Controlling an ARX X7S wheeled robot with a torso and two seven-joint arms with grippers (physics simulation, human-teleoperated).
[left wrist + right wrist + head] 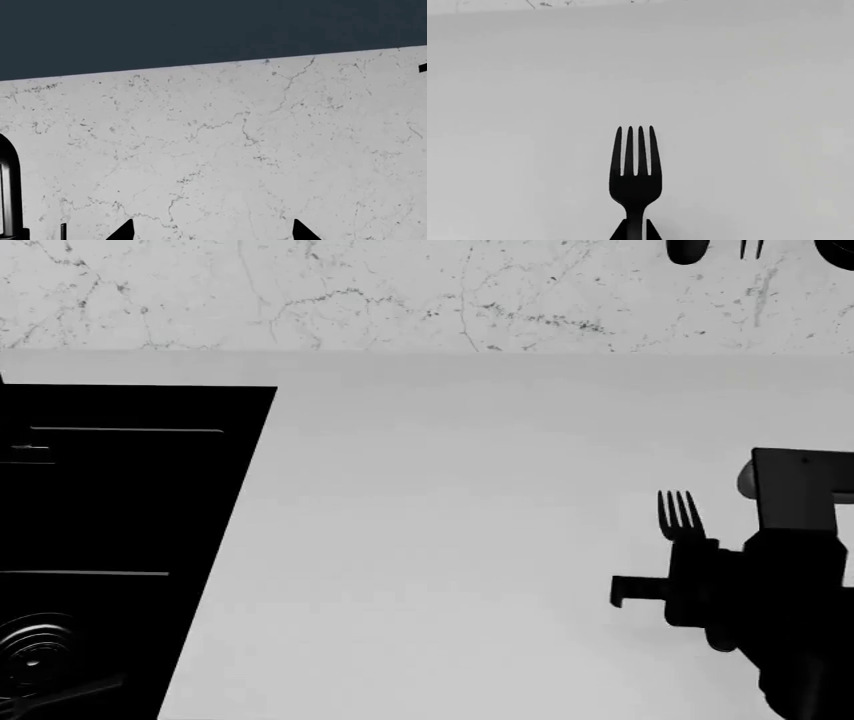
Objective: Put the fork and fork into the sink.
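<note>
The right gripper (635, 231) clamps the fork (635, 172) by its neck, tines toward 12 o'clock, ready for transfer to the sink (120, 540) at 9 o'clock.

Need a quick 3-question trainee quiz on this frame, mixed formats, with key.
1. True or false: the right gripper is closed on the slim black four-tined fork.
2. On which side of the head view is the glossy black sink? A left, B right, C centre.
3. Fill in: the sink's round ringed metallic drain shows in the ___ view.

Key: 1 true; 2 A; 3 head.
</note>
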